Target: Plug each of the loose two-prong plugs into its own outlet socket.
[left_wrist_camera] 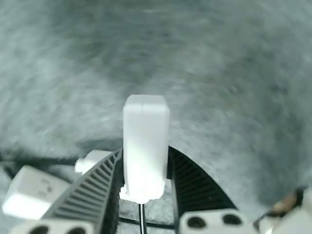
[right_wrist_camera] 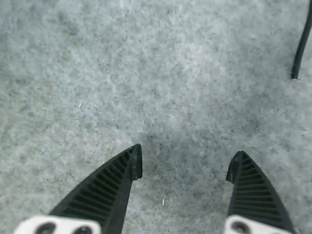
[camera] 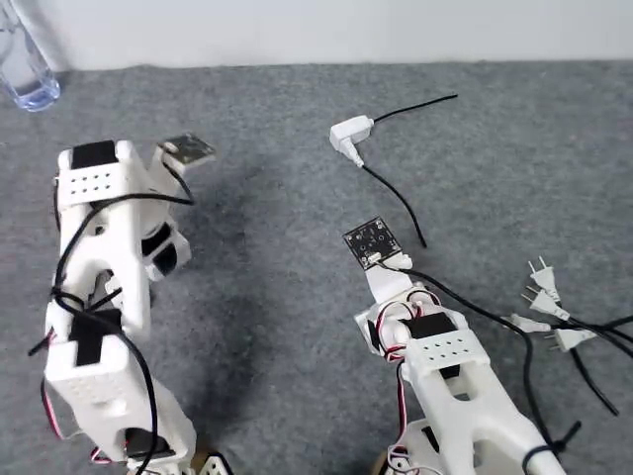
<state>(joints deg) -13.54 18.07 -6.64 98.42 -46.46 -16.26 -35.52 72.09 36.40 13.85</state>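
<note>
Left tool (left_wrist_camera: 144, 152) is closed on a white block (left_wrist_camera: 145, 131), which stands upright between the ribbed jaws with a thin black cord (left_wrist_camera: 142, 217) leaving its near end. Whether the block is a plug or a socket piece cannot be told, since no prongs or slots show. Right tool (right_wrist_camera: 187, 151) hangs wide open over bare grey bench (right_wrist_camera: 161, 73), holding nothing. The loose plugs (camera: 542, 297) lie bunched at the right edge, just right of the right arm. A white socket with a plug already in it, a black lead from each end, sits at the far middle.

The step in hand looks like pairing the held block with a mate. To do it well, the left tool should keep the block square and steady, and the right tool should take one plug by its body, prongs clear. Line the prongs up with the slots before pushing straight, and mind the tangled leads.
</note>
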